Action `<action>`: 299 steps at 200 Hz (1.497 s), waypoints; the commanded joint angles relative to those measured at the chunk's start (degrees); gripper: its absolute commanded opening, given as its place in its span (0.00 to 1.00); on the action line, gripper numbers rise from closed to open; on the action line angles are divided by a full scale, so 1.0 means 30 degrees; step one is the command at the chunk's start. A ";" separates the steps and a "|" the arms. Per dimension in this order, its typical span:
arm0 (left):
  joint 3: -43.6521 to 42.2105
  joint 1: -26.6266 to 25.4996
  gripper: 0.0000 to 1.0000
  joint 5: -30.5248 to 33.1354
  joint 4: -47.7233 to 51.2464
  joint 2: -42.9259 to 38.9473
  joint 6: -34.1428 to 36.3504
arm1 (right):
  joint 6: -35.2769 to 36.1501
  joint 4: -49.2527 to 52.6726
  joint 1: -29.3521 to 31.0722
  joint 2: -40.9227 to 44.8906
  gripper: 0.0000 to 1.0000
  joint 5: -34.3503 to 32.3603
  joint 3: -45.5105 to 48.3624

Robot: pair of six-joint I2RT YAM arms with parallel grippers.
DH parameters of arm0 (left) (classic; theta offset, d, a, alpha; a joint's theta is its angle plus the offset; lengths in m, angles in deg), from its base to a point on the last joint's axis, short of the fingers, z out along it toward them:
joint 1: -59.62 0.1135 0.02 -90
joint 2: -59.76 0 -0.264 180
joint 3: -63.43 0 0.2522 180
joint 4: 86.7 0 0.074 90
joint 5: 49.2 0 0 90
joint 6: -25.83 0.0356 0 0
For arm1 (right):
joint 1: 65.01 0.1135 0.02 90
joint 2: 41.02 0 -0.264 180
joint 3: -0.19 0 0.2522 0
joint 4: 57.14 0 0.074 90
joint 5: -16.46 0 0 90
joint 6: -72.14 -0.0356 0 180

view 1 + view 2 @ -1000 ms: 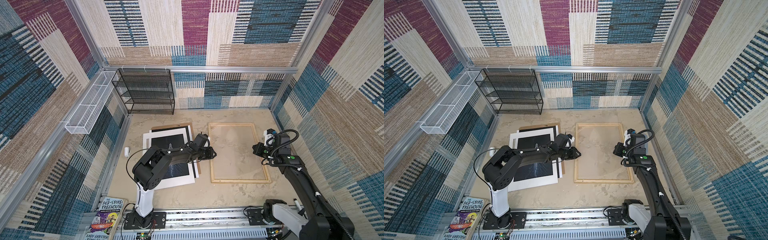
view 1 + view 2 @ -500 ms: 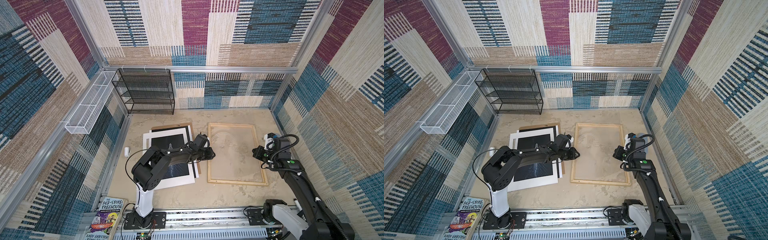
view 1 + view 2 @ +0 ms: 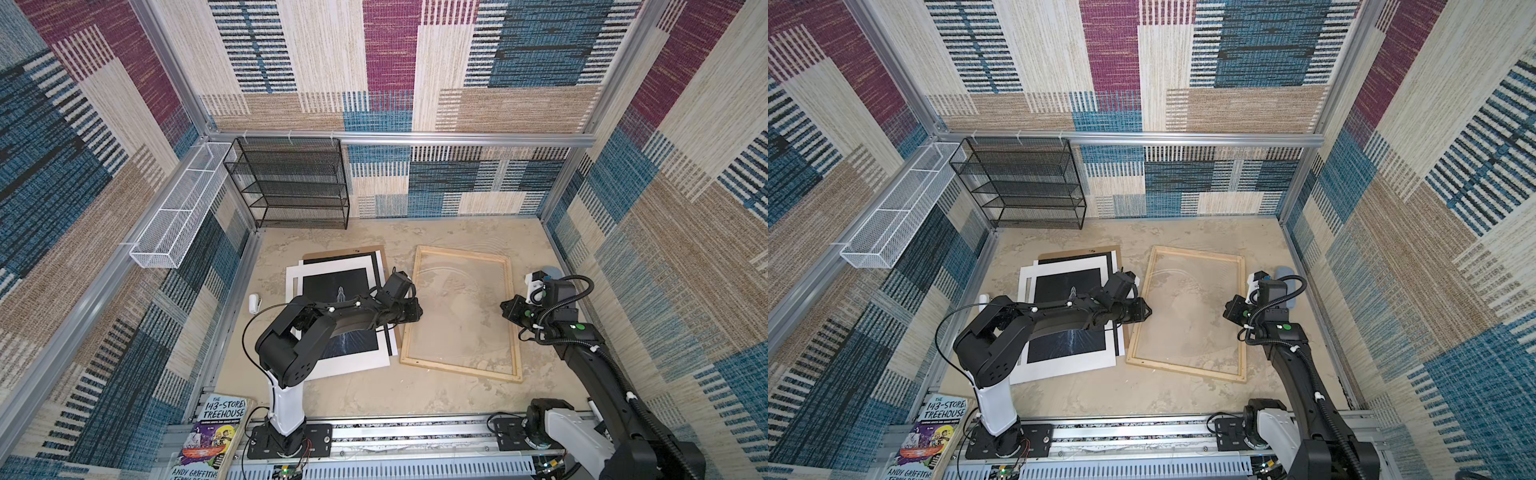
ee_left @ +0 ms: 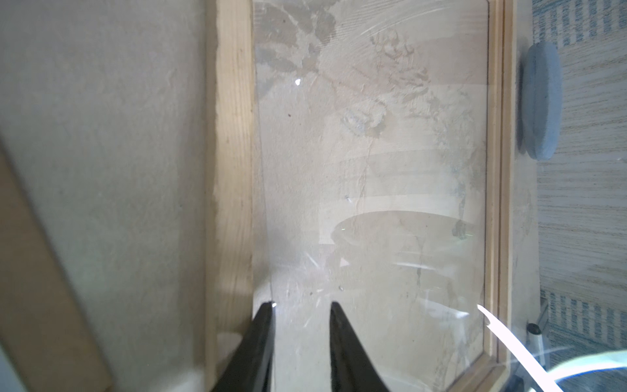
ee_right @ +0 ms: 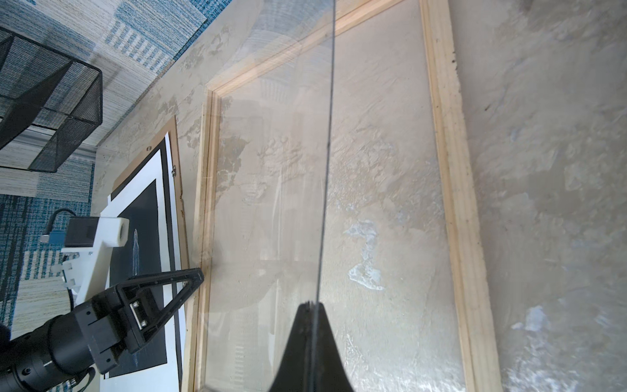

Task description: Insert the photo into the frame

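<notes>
Frame (image 3: 459,370) lies flat on the table (image 3: 415,399). Photo (image 3: 328,282) is just beside the frame's left rail, face up on a brown board (image 3: 345,254), not in the frame.

Right gripper (image 5: 310,303) at the frame's right rail, fingers pinched tight on the thin edge of the pane (image 5: 325,146).

Left gripper (image 4: 302,305) over the frame's left rail, fingers partly apart, nothing between them that I can make out.

Pale raw-wood frame (image 3: 457,369), glossy clear pane (image 3: 457,307), matt paper photo (image 3: 328,286), rough matt tabletop (image 3: 415,399), blk wire-mesh rack (image 3: 299,183)

A grey-blue pad (image 3: 552,272) lies near the right fingers (image 5: 305,339); a black mesh rack (image 3: 291,183) stands well beyond the left fingers (image 4: 263,339).
</notes>
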 commanded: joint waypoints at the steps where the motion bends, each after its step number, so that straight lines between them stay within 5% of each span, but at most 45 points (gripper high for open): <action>1: 0.0254 -0.0100 0.32 -0.0516 -0.0674 -0.0223 0.0312 | -0.0055 -0.0401 0.0086 0.0214 0.03 0.0764 0.0095; 299: 0.0478 -0.0086 0.33 -0.0177 0.0370 -0.0780 0.0838 | -0.0634 -0.0611 0.0086 0.1548 0.02 0.1627 0.2094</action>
